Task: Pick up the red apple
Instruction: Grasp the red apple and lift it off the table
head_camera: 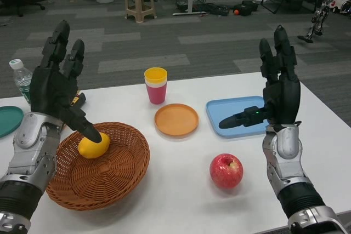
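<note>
A red apple (226,170) with a yellowish patch lies on the white table (186,201) near its front edge, right of centre. My right hand (278,89) is raised above the table to the apple's upper right, fingers spread and pointing up, thumb reaching left, holding nothing. It is clear of the apple. My left hand (57,83) is held up at the left over the wicker basket, fingers apart and empty.
A wicker basket (118,182) at front left holds a yellow lemon (93,146). An orange plate (176,119), a blue tray (233,114) and stacked yellow, white and pink cups (156,85) stand behind the apple. A green plate (8,120) and a water bottle (21,78) are far left.
</note>
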Controlling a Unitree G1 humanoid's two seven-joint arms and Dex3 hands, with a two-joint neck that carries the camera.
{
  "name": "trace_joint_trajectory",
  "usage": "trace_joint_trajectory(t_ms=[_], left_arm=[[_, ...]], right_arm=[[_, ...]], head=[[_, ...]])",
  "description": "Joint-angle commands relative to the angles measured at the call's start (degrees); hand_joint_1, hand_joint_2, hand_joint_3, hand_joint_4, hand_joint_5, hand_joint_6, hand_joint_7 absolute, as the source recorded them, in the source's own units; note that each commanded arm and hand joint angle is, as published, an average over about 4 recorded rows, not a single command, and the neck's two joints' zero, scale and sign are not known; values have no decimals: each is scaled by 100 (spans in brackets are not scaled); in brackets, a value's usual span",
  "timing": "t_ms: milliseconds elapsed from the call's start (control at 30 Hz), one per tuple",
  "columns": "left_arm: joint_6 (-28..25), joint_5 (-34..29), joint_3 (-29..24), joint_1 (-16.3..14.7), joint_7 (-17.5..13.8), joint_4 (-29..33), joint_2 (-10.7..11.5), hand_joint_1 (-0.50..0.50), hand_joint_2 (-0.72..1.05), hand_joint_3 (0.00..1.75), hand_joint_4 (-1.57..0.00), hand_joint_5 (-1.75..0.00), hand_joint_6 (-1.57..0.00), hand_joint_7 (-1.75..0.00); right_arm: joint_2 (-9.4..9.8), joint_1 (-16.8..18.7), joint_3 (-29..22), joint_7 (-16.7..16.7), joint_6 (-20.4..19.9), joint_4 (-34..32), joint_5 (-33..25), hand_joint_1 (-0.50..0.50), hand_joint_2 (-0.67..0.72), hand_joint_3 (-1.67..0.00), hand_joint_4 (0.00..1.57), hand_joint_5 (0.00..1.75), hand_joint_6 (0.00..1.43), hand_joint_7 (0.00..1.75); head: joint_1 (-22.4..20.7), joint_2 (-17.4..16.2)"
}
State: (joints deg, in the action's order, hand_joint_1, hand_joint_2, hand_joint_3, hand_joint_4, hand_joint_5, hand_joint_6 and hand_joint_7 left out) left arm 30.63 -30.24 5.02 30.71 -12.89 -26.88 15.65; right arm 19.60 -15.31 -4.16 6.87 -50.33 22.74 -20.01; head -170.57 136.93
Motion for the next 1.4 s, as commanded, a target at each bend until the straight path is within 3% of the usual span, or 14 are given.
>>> trace_joint_trajectory(t_ms=[33,167,367,500,667,933,1067,1400], left_arm=[[-62,45,-54,-43,-29,29,39,-50,-64,4,0,0,0,-14],[-75,45,-58,-38,-29,25,34,-50,-64,9,0,0,0,-14],[-102,32,-98,-38,-29,16,17,-50,-64,9,0,0,0,-14],[-102,27,-135,-36,-29,-4,8,-50,-55,9,0,0,0,-14],[-102,14,-128,6,-38,-85,8,-50,-55,4,0,0,0,-14],[-93,-12,-89,58,-47,-142,34,-50,-55,9,0,0,0,-14],[-93,-17,-62,67,-47,-151,34,-50,-55,9,0,0,0,-14],[-91,-26,-16,76,-47,-151,37,-50,-55,9,0,0,0,-14]], right_arm=[[66,32,-28,-28,58,-46,-43,-42,15,0,0,0,0,0],[242,168,-6,-256,317,-336,-91,-44,6,0,0,0,0,0],[699,568,12,-643,757,-1193,-218,-46,-7,0,0,0,0,0],[1103,777,135,-794,849,-1575,-372,-46,-16,-4,0,0,0,0],[1661,1122,354,-801,937,-2054,-460,-49,-22,-8,0,0,0,0],[2382,1698,376,-810,1056,-2696,-504,-50,-34,-14,0,0,0,0],[2558,1860,464,-845,1117,-2916,-513,-50,-41,-24,0,0,0,0],[2782,2034,888,-854,1218,-3122,-522,-50,-45,-32,0,0,0,7]], head=[[8,-34],[40,-92],[127,-184],[146,-233],[163,-300],[268,-423],[272,-414],[368,-449]])
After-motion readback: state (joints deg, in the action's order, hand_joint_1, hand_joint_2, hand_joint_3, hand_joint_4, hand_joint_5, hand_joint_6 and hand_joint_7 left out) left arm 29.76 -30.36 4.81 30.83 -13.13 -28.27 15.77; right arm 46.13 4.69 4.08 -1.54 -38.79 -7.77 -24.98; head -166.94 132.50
